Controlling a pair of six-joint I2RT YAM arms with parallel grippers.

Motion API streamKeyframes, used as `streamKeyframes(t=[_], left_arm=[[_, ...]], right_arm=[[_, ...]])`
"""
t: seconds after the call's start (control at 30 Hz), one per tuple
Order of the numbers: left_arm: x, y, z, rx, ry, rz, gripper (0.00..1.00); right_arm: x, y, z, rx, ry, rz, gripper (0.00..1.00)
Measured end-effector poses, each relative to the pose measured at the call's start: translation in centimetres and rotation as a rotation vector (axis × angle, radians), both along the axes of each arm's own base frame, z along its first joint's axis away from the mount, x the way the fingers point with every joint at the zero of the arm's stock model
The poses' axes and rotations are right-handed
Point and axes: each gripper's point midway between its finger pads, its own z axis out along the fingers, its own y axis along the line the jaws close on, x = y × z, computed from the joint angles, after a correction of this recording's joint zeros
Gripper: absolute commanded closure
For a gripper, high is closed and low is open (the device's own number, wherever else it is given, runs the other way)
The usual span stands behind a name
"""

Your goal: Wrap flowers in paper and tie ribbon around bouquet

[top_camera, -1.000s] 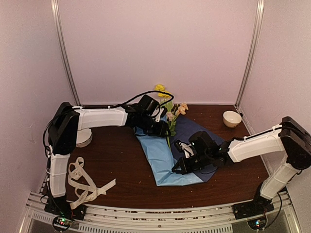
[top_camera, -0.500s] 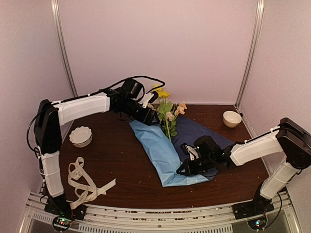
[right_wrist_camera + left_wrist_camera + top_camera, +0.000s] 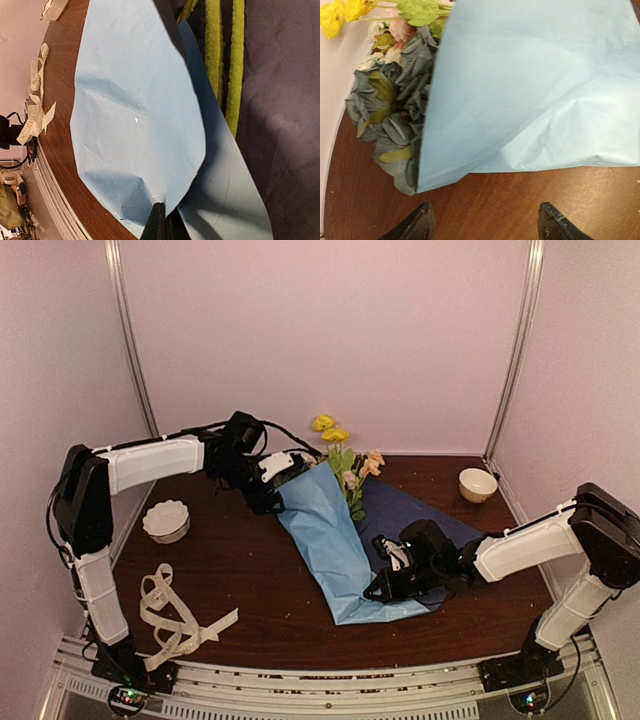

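Note:
The paper [image 3: 325,535] lies mid-table, its light-blue flap folded over the flowers' stems and its navy face [image 3: 405,505] spread to the right. The flowers [image 3: 342,455] stick out at the far end. In the left wrist view dusty-blue blooms [image 3: 387,112] sit beside the paper [image 3: 530,85]. My left gripper [image 3: 270,488] [image 3: 485,222] stands open just left of the flap's top corner, with bare wood between its fingers. My right gripper [image 3: 385,585] [image 3: 160,220] is shut on the paper [image 3: 135,115] at its near end, beside green stems [image 3: 216,50]. The ribbon [image 3: 170,615] lies looped at the front left.
A white scalloped bowl [image 3: 166,521] sits at the left, under the left forearm's side. A small cream bowl [image 3: 477,484] stands at the back right. Pale walls close the back and sides, and a metal rail [image 3: 320,685] runs along the near edge.
My left gripper has opened, let go of the paper's flap and drawn back to the left. The light-blue flap now lies over the stems. The right gripper has stayed shut at the near end.

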Motion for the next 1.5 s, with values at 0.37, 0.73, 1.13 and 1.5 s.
streamKeyframes(t=[0.37,0.73,1.13,1.5], left_arm=[[5.6,-0.6,-1.3,-0.007,-0.093,-0.049,0.3],[4.6,-3.5,-2.1,-0.107,0.009,-0.181,1.0],[6.0,-3.8,-2.5,-0.099,0.047,-0.104,1.0],[6.1,-4.5,-3.3,-0.023,0.018,-0.031,1.0]], right_arm=[[-0.1,-0.1,0.5,0.004,-0.013,0.009,1.0],[-0.6,-0.3,0.5,-0.001,-0.012,0.03,1.0],[-1.4,-0.6,2.3,0.033,-0.032,0.059,1.0],[-3.0,0.8,5.0,0.091,-0.035,0.144,1.0]])
